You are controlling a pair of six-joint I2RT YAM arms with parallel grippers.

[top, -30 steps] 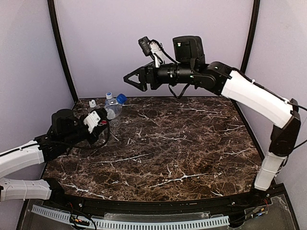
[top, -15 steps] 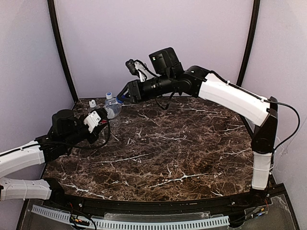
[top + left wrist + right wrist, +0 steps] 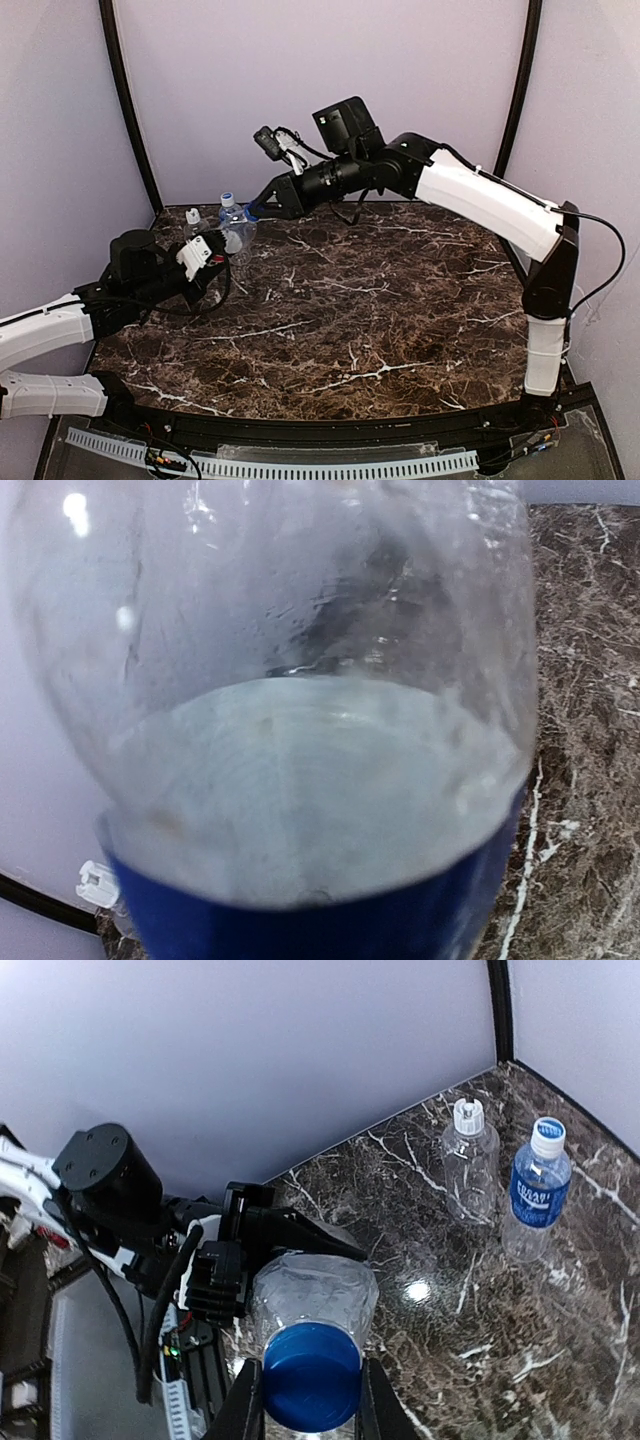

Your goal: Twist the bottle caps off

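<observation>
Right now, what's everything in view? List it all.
held bottle: 1, clear with blue band, in left claw
blue cap: 1, blue, on held bottle
plain bottle: 1, clear, upright, far-left corner
white cap: 1, white, on plain bottle
blue-label bottle: 1, clear, upright beside plain bottle
pale cap: 1, pale blue-white, on blue-label bottle
table: 1, dark marble
left claw: 1, black, gripping held bottle
right claw: 1, black, fingers flanking blue cap
</observation>
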